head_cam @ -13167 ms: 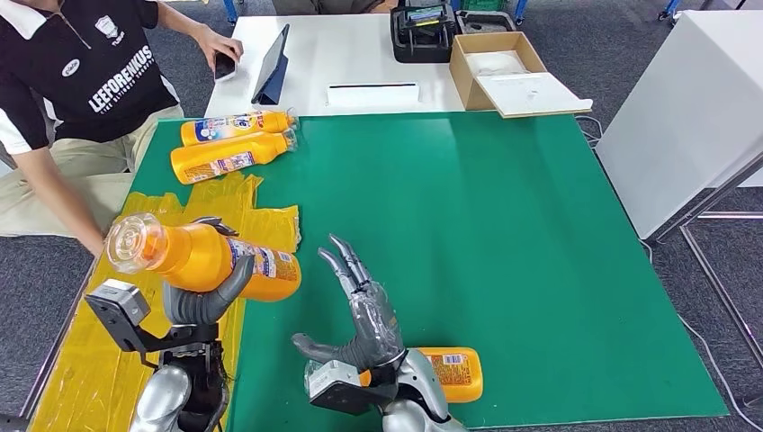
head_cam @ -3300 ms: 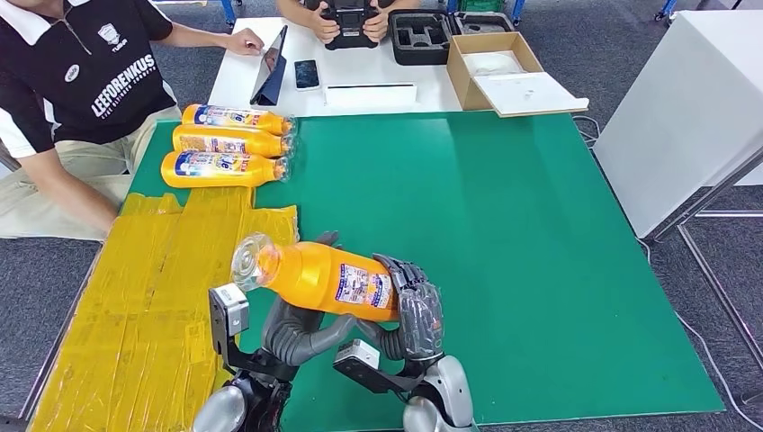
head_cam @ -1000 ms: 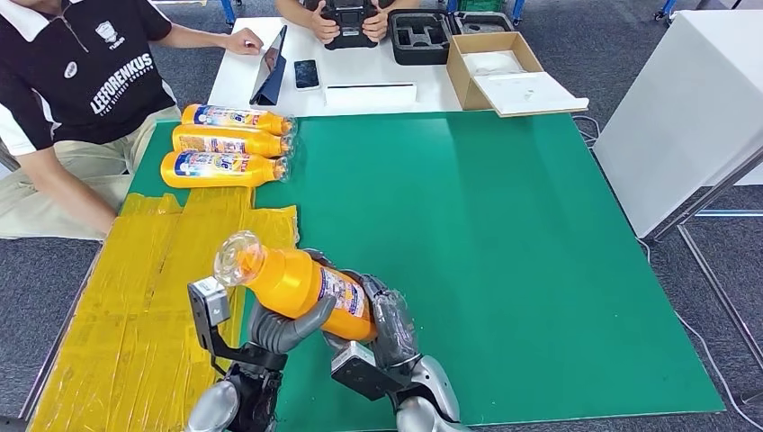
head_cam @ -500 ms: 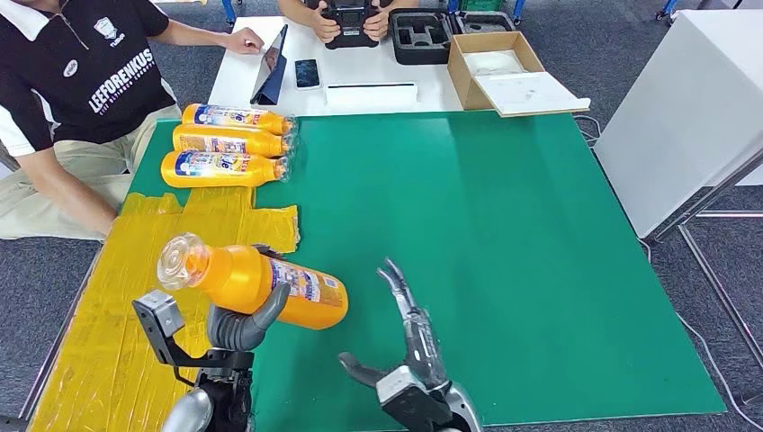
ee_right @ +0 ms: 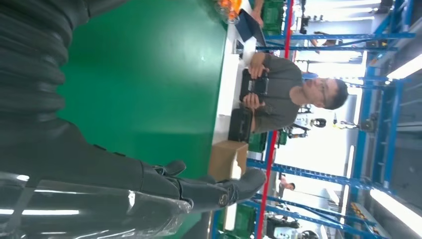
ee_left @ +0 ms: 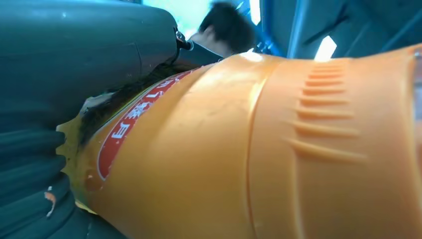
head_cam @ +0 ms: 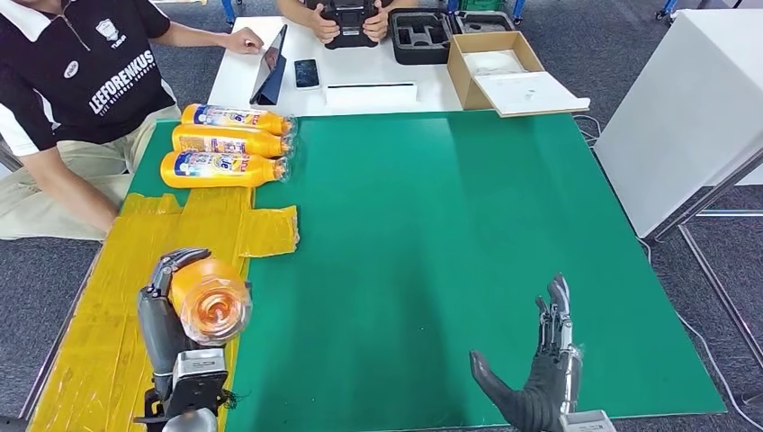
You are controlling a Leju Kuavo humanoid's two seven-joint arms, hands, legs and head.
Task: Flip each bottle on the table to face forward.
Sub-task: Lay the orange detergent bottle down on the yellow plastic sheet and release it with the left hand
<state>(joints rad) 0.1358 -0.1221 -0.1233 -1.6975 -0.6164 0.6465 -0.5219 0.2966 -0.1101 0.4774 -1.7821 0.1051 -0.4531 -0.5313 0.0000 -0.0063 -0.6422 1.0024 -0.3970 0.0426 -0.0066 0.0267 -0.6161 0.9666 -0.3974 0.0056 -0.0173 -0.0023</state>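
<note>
Now gripped by the left hand alone, orange bottle swung cap-first toward the camera, right hand released and spread, pulled well aside: handover done, set-down pending.

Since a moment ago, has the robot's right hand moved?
Yes. The right hand let go of the bottle and swung right, toward the green mat's near right corner.

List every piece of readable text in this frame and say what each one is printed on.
"LEEFORENKUS", approximate since the letters are small: white print on the black shirt of the person at the table's far left.
Small white emblems on the same shirt: too small to read.
Labels on the three lying bottles: too small to read.
Red label on the held bottle in the left hand: white characters, blurred, unreadable.
</note>
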